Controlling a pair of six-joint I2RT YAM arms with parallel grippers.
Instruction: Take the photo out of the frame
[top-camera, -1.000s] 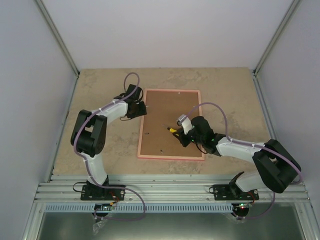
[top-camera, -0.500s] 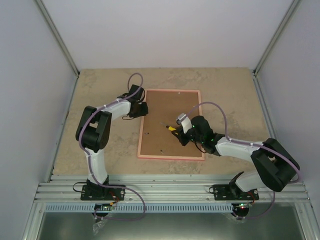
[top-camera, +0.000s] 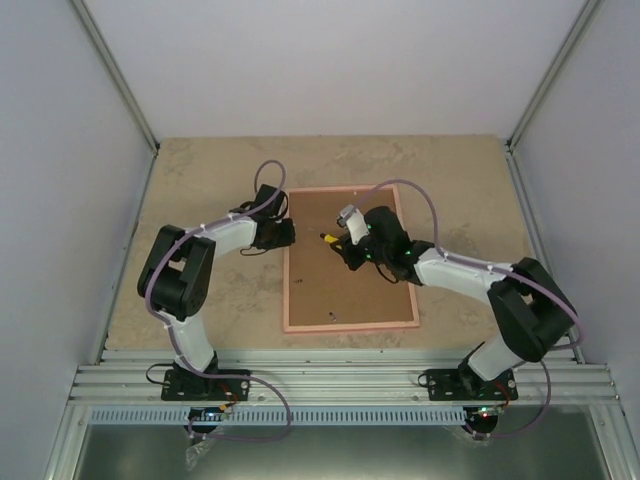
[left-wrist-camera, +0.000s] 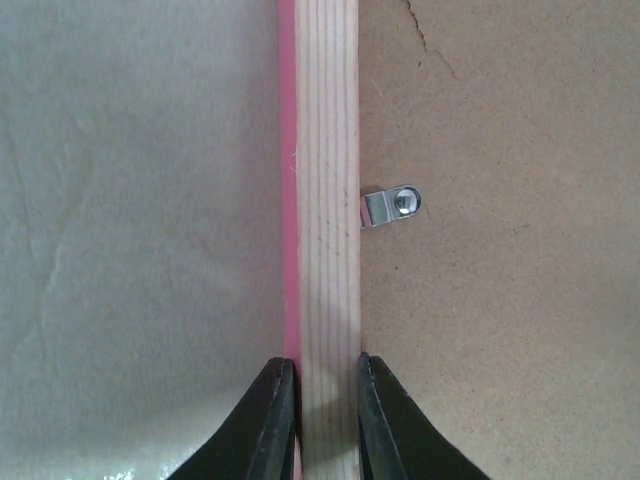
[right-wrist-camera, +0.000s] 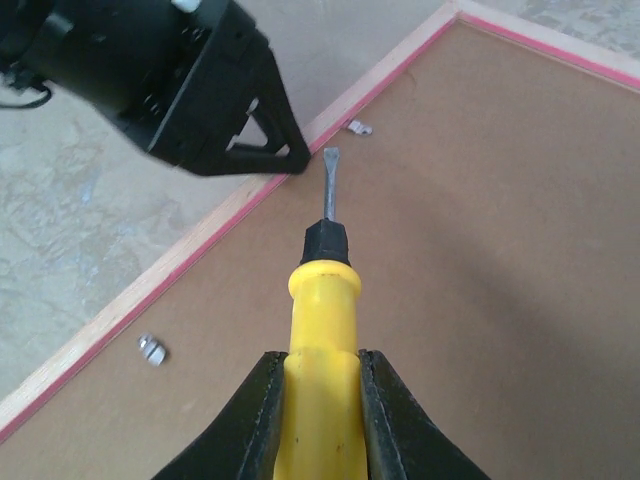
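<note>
Bright, even, diffuse light fills all three views. In the right wrist view a soft shadow darkens the frame on its brown back.

**Pink frame lies face down on a mottled beige table**

The table has a flat, sand-coloured top with a stone-like pattern. The frame lies flat on it, brown back up, slightly askew. Its long sides run away from the near edge. Bare tabletop shows all around the frame, in broad stretches to its left and right and narrower strips beyond it and in front of it. A ribbed aluminium rail borders the table on the frame's near side. A small metal clip sits on the brown back, just inside the frame's left side.
</note>
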